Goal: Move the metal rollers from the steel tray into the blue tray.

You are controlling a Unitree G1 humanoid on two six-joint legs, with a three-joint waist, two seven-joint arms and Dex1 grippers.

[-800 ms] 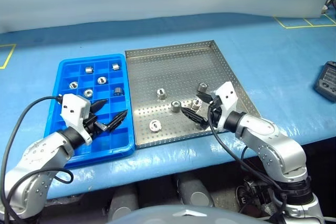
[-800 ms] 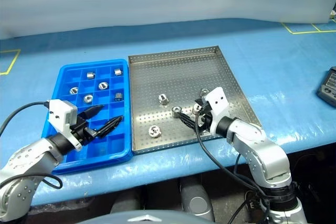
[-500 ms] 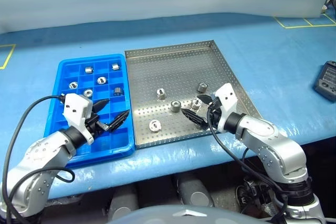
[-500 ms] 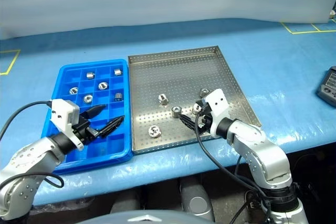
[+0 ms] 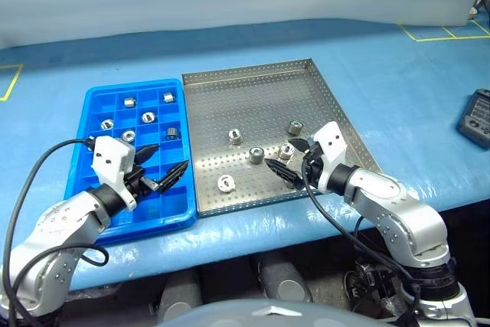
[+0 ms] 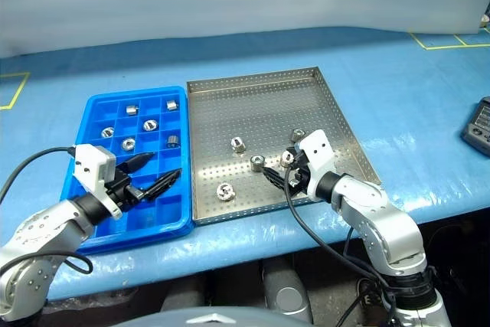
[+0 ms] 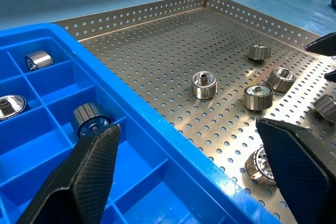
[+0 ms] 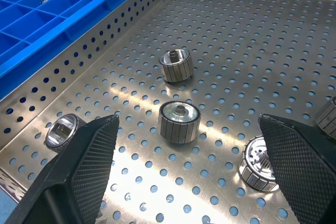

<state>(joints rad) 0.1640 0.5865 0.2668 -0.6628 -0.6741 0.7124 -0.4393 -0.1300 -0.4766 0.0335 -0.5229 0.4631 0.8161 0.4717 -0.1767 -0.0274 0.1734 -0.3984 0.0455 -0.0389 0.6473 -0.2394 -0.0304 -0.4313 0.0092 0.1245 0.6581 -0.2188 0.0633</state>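
Steel tray (image 5: 260, 105) sits touching the blue tray (image 5: 90, 181) on my left; I count six metal rollers (image 5: 236, 137) loose on its perforated floor and six in blue compartments. My left gripper (image 5: 161, 168) hovers wide open over the blue tray, my right gripper (image 5: 289, 160), jaws wide and empty, over the rollers.

- The far half of the steel tray (image 5: 256, 89) lay bare, open to a hand.
- Six metal rollers (image 5: 256, 154) cluttered its near half, toward 6 o'clock.
- Low rims and the blue tray (image 5: 90, 124) bordered it at 9 o'clock.
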